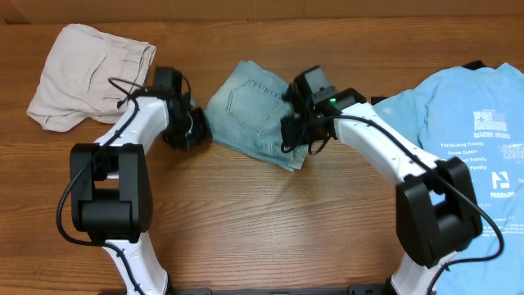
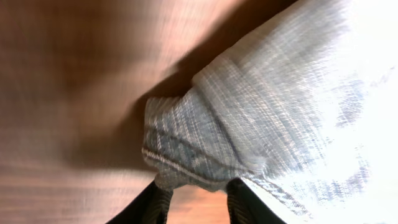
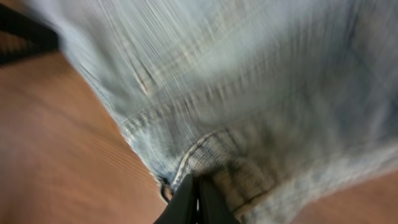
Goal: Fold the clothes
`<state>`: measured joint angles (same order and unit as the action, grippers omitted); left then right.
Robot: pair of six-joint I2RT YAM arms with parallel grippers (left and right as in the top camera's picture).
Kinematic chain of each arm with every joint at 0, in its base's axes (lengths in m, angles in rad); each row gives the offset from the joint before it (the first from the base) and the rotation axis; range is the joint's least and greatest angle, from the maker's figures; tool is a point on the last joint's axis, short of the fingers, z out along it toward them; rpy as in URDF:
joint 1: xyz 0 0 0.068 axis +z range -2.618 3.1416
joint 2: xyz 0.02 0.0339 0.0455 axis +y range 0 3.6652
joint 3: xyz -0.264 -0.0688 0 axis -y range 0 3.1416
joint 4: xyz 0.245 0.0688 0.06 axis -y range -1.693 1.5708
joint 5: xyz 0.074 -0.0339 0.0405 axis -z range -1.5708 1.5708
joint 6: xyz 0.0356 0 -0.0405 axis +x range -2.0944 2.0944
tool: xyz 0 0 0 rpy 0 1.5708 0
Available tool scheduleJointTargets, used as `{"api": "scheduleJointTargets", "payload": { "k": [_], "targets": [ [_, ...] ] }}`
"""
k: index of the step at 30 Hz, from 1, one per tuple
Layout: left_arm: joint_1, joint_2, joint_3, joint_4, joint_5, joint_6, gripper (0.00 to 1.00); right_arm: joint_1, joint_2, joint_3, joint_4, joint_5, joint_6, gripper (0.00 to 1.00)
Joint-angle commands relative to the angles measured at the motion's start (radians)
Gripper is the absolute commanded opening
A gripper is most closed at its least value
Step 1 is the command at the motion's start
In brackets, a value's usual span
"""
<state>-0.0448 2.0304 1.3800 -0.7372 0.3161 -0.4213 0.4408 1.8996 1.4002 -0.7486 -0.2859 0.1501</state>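
The light-wash denim jeans point(image 1: 250, 115) lie folded into a small bundle at the table's middle, one back pocket facing up. My left gripper point(image 1: 196, 129) is open at their left edge; in the left wrist view its fingers point(image 2: 198, 202) stand apart, with the hem of the jeans point(image 2: 249, 118) just past the tips. My right gripper point(image 1: 295, 133) sits on their right edge; in the right wrist view its fingers point(image 3: 198, 200) are pressed together against the denim point(image 3: 249, 93), with no cloth visible between them. Beige trousers point(image 1: 86, 74) lie folded at the back left. The sky-blue printed T-shirt point(image 1: 467, 139) is spread out at the right.
A dark cloth edge point(image 1: 473, 65) peeks out behind the T-shirt's top. Bare wooden table point(image 1: 270, 221) stretches in front of the jeans, between the two arm bases.
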Motion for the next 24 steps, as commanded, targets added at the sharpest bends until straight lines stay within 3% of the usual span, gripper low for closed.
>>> {"api": "scheduleJointTargets", "payload": {
  "k": [1, 3, 6, 10, 12, 16, 19, 22, 24],
  "targets": [
    [0.006, 0.011, 0.136, -0.013, 0.055, -0.01, 0.4, -0.004, -0.024, 0.001, 0.072, 0.086, -0.047, 0.04],
    [0.005, 0.011, 0.205, -0.074, 0.124, 0.018, 0.49, -0.006, -0.018, 0.001, 0.106, 0.179, -0.045, 0.04],
    [0.005, 0.011, 0.282, -0.196, 0.253, 0.105, 0.71, -0.028, -0.008, 0.001, 0.134, 0.302, -0.022, 0.04],
    [0.005, 0.011, 0.296, -0.282, 0.331, 0.182, 0.71, -0.093, 0.031, 0.001, 0.187, 0.309, -0.023, 0.04],
    [0.005, 0.011, 0.286, -0.309, 0.33, 0.203, 0.8, -0.126, 0.044, 0.001, 0.179, 0.223, -0.024, 0.08],
    [0.005, 0.011, 0.278, -0.381, 0.281, 0.25, 0.95, -0.172, 0.037, 0.002, 0.097, -0.06, -0.123, 0.28],
    [0.005, 0.011, 0.275, -0.424, 0.208, 0.249, 0.99, -0.194, 0.009, 0.002, 0.042, -0.165, -0.165, 0.44],
    [0.005, 0.011, 0.273, -0.452, 0.211, 0.245, 1.0, -0.195, -0.027, 0.002, 0.025, -0.16, -0.196, 0.47],
    [0.003, 0.011, 0.271, -0.472, 0.215, 0.225, 0.89, -0.195, -0.049, 0.002, 0.043, -0.152, -0.204, 0.49]
  ]
}}
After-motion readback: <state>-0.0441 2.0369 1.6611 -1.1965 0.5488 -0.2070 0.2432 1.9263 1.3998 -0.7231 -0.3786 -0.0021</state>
